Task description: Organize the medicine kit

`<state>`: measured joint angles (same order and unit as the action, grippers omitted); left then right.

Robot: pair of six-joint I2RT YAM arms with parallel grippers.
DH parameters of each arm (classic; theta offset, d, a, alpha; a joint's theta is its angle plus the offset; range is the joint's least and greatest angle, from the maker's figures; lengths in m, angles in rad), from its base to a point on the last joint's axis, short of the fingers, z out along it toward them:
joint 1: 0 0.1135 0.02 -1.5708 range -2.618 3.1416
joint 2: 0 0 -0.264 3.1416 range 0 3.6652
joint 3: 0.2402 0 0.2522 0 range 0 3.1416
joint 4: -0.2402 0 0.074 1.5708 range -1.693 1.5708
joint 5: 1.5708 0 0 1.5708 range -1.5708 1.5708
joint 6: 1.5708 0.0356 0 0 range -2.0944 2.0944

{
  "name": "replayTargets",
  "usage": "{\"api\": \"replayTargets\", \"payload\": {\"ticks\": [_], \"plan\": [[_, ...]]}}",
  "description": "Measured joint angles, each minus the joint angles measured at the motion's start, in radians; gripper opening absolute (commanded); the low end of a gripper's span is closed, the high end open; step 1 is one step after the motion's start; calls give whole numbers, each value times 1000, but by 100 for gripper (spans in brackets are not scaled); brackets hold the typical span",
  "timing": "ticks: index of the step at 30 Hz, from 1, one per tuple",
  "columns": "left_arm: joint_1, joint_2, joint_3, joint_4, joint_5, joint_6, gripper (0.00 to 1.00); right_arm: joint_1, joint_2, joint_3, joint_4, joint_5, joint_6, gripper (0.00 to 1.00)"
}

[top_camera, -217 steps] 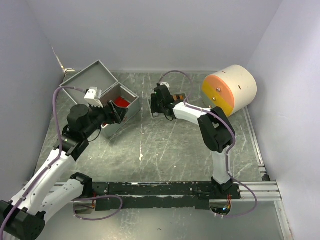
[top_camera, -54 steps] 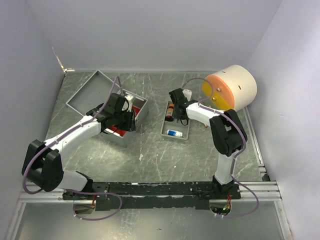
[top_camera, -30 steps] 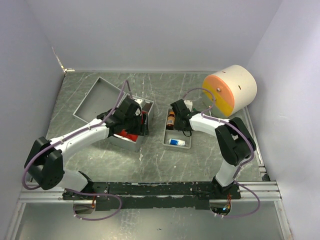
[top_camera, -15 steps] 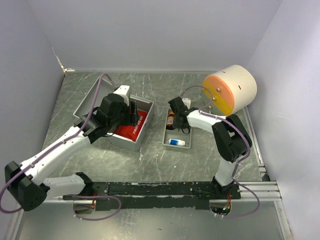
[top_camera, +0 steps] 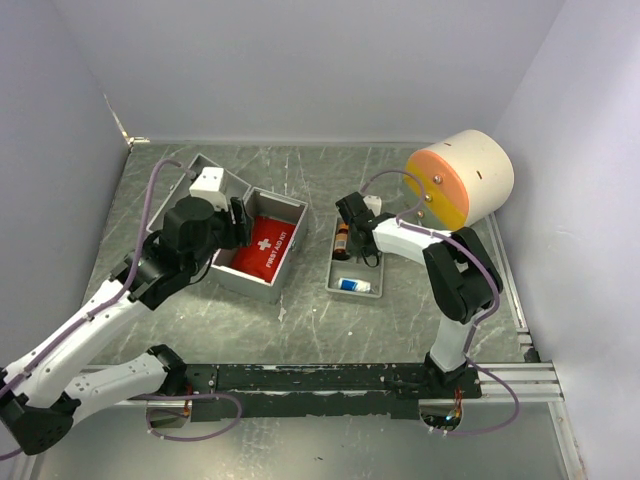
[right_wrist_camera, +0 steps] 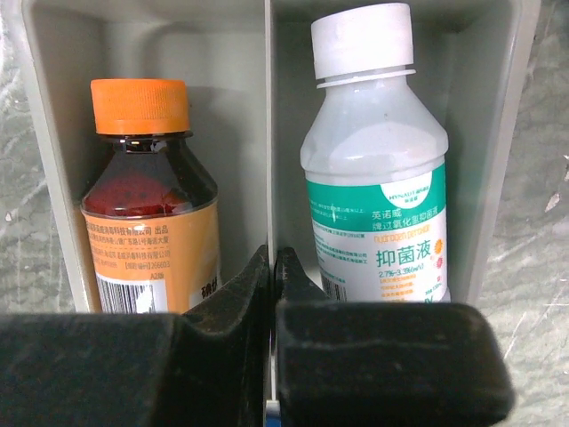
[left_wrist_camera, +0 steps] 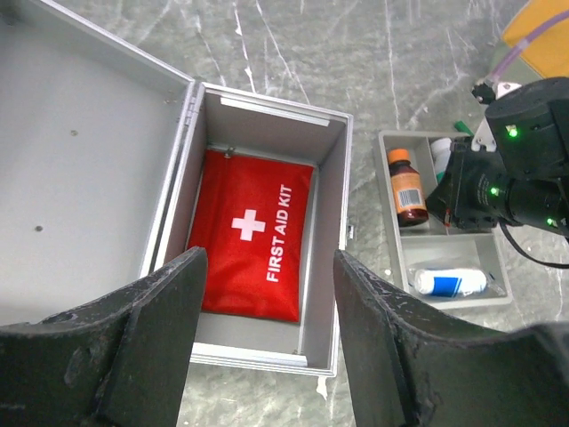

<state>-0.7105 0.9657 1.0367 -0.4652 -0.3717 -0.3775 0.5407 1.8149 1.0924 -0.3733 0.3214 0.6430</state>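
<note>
The grey medicine case (top_camera: pixel 248 288) stands open, a red first aid pouch (left_wrist_camera: pixel 253 236) lying flat inside it and the lid (left_wrist_camera: pixel 80 151) folded out to the left. My left gripper (left_wrist_camera: pixel 267 262) hovers open above the case's near wall, holding nothing. To the right sits a grey tray (top_camera: pixel 352 268) with a brown orange-capped bottle (right_wrist_camera: pixel 147 205), a white bottle with a green label (right_wrist_camera: pixel 378 196) and a blue-and-white tube (left_wrist_camera: pixel 449 282). My right gripper (right_wrist_camera: pixel 273 258) is shut on the tray's thin divider (right_wrist_camera: pixel 268 133) between the two bottles.
A large cream drum with an orange face (top_camera: pixel 460 180) lies at the back right, close behind the right arm. White walls enclose the table on three sides. A black rail (top_camera: pixel 320 380) runs along the near edge.
My left arm has drawn back to the left off the case, uncovering the red pouch. The right gripper's jaws have closed onto the tray's divider.
</note>
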Motion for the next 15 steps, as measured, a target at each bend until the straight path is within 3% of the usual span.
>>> {"api": "replayTargets", "payload": {"ticks": [15], "plan": [[0,-52,-37,5,-100,-8,68,4,-80,137,-215,-14,36,0]]}}
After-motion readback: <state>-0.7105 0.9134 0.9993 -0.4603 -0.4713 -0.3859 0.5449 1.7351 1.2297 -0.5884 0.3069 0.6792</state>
